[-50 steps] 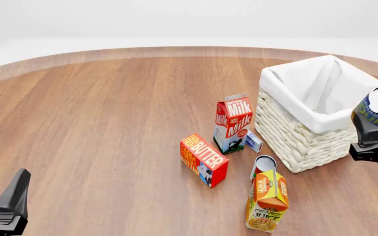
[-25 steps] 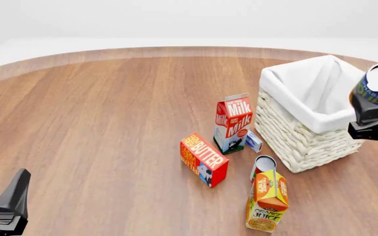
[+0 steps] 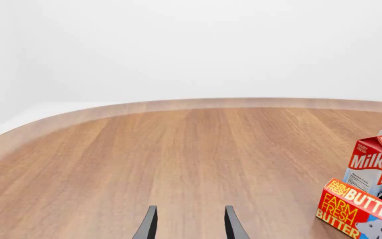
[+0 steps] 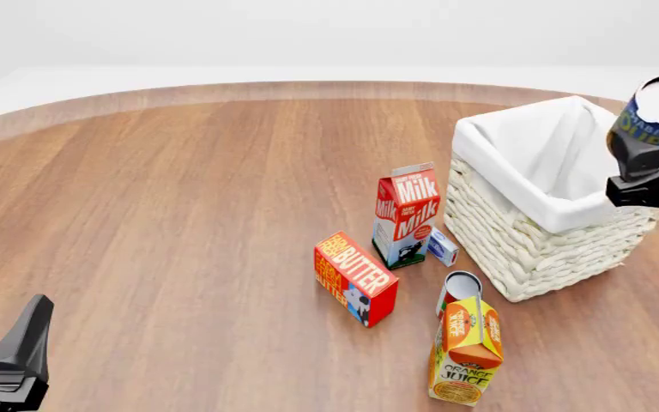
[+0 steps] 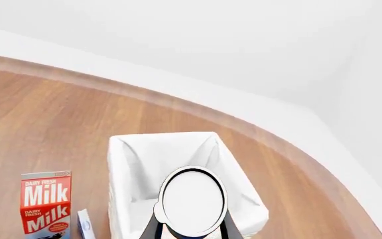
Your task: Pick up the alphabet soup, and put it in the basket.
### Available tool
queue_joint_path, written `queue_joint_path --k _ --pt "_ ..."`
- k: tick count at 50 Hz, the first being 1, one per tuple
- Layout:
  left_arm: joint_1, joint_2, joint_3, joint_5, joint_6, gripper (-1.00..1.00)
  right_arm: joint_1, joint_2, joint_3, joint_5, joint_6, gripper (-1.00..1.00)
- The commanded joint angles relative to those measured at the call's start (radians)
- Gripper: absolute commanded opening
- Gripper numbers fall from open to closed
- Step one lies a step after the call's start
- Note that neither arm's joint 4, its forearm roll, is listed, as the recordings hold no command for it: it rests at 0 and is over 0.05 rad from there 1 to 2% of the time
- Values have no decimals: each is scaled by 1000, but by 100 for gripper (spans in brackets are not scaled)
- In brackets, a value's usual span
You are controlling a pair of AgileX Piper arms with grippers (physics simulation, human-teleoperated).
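The alphabet soup (image 4: 655, 116), a small can with a blue and yellow label and a pale top, hangs in the air over the right rim of the basket (image 4: 513, 232). My right gripper (image 4: 648, 159) is shut on it from below. In the right wrist view the alphabet soup's white top (image 5: 193, 199) sits between the fingers, with the basket's white liner (image 5: 138, 164) beneath it. My left gripper (image 4: 15, 356) rests low at the front left; in its wrist view its fingertips (image 3: 149, 226) stand apart, open over bare wood.
A milk carton (image 4: 405, 215), a small blue-white box (image 4: 442, 247), a butter box (image 4: 355, 278), a red-labelled can (image 4: 459, 290) and an orange juice carton (image 4: 467, 350) stand left of and in front of the basket. The table's curved far edge (image 4: 306, 86) runs behind.
My right gripper has lifted the alphabet soup higher and carried it further away, from beside the basket's right side to above its right rim. The left arm has stayed still.
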State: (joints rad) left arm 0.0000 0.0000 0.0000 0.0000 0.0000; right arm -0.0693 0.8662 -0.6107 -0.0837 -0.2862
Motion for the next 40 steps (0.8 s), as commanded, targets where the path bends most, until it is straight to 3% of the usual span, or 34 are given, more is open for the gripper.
queue_joint_path --k 1,8,10,22,25,27,40 --pt "0 0 0 0 0 100 12 48 -66 6 24 -100" --pt "0 0 0 0 0 100 17 86 -104 16 35 -100" --pt "0 0 0 0 0 100 32 91 -119 29 60 -100" --pt "0 0 0 0 0 100 40 151 -173 52 36 -100" --pt "0 0 0 0 0 100 43 165 -191 65 36 -100" --pt "0 0 0 0 0 100 53 171 -208 82 66 -100" --pt "0 0 0 0 0 100 44 226 -269 114 56 -100"
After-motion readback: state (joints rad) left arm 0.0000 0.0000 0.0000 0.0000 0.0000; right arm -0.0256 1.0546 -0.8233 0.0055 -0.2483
